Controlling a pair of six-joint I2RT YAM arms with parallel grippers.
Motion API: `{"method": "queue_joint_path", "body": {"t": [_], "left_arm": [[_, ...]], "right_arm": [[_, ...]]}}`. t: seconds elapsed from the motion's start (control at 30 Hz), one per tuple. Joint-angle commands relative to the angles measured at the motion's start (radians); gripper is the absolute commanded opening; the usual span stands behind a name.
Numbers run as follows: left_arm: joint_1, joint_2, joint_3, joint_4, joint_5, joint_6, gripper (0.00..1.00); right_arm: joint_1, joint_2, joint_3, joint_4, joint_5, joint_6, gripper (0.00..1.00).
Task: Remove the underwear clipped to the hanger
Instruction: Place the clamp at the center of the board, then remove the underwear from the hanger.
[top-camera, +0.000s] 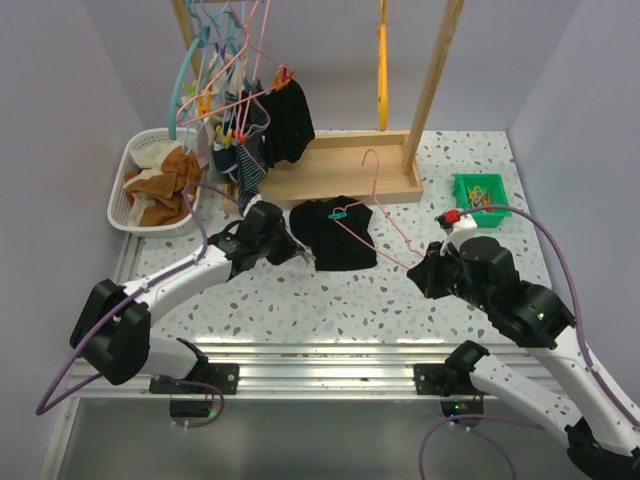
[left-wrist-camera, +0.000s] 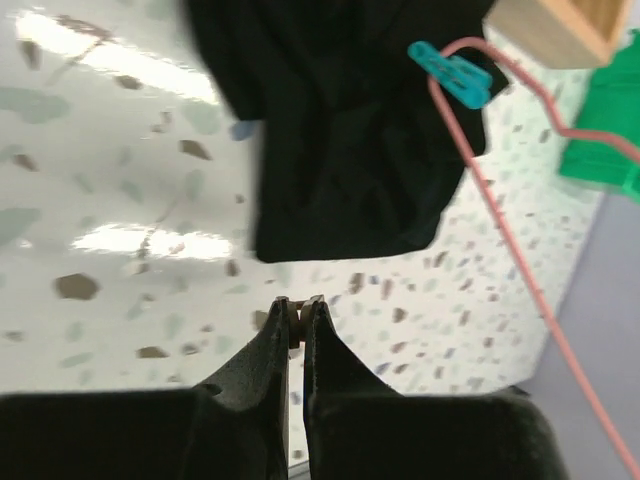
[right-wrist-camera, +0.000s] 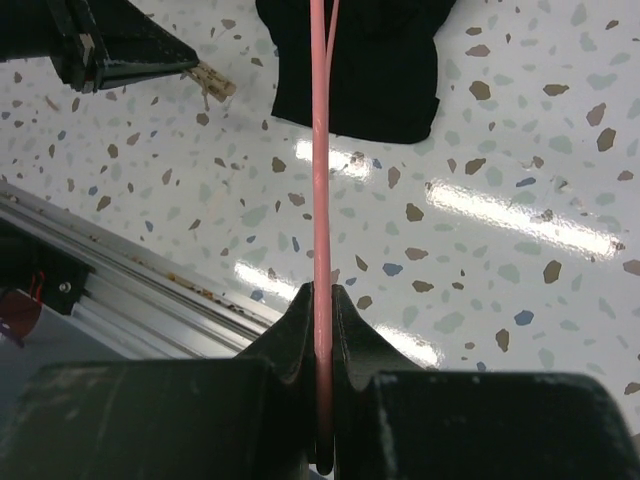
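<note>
A black underwear (top-camera: 335, 236) lies flat on the speckled table, held to a pink wire hanger (top-camera: 385, 215) by a teal clip (top-camera: 340, 213). The left wrist view shows the underwear (left-wrist-camera: 350, 140), the clip (left-wrist-camera: 450, 73) and the hanger (left-wrist-camera: 510, 230). My right gripper (top-camera: 418, 265) is shut on the hanger wire (right-wrist-camera: 320, 150), pinched between its jaws (right-wrist-camera: 323, 295), with the underwear (right-wrist-camera: 370, 60) ahead. My left gripper (top-camera: 303, 257) is just left of the underwear's near edge, shut (left-wrist-camera: 295, 305) on nothing.
A wooden rack base (top-camera: 340, 175) stands behind, with several hangers carrying another black garment (top-camera: 288, 120) and striped garments (top-camera: 250, 150). A white basket (top-camera: 122, 205) with orange-brown cloth sits at the far left. A green bin (top-camera: 480, 195) of clips is at the right.
</note>
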Motion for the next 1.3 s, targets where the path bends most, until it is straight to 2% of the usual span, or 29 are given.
{"method": "queue_joint_path", "body": {"t": [0.0, 0.1, 0.17, 0.23, 0.33, 0.43, 0.47, 0.57, 0.67, 0.83, 1.0, 1.27], "left_arm": [[0.001, -0.058, -0.046, -0.166, -0.12, 0.168, 0.0], [-0.003, -0.076, -0.126, -0.083, -0.007, 0.204, 0.0], [-0.025, -0.086, -0.172, 0.038, 0.108, 0.212, 0.0], [-0.048, -0.078, -0.199, 0.081, 0.14, 0.203, 0.0], [-0.057, -0.096, -0.229, 0.162, 0.174, 0.175, 0.11], [-0.063, -0.107, -0.221, 0.19, 0.191, 0.16, 0.38], [-0.065, -0.109, -0.198, 0.183, 0.183, 0.162, 0.57], [-0.065, -0.124, -0.151, 0.15, 0.127, 0.162, 0.86], [-0.065, -0.138, -0.099, 0.104, 0.036, 0.162, 1.0], [-0.063, -0.123, -0.052, 0.055, -0.105, 0.149, 1.0], [-0.062, -0.064, -0.016, 0.055, -0.169, 0.166, 1.0], [-0.063, 0.058, 0.115, 0.026, -0.298, 0.249, 0.9]], "right_arm": [[-0.002, 0.001, 0.055, 0.072, -0.046, -0.026, 0.0], [-0.003, 0.006, 0.078, 0.061, -0.066, -0.03, 0.0], [-0.002, 0.011, 0.093, 0.047, -0.081, -0.034, 0.0], [-0.003, 0.015, 0.101, 0.037, -0.094, -0.041, 0.0], [-0.004, 0.018, 0.107, 0.021, -0.1, -0.056, 0.0], [-0.002, 0.031, 0.117, 0.003, -0.13, -0.073, 0.0], [-0.002, 0.035, 0.121, 0.001, -0.141, -0.079, 0.0], [-0.004, 0.044, 0.122, -0.002, -0.161, -0.09, 0.0], [-0.002, 0.055, 0.114, 0.006, -0.189, -0.092, 0.0], [-0.003, 0.073, 0.093, 0.041, -0.232, -0.092, 0.0], [-0.002, 0.084, 0.073, 0.069, -0.259, -0.087, 0.0], [-0.003, 0.087, 0.059, 0.089, -0.284, -0.083, 0.0]]}}
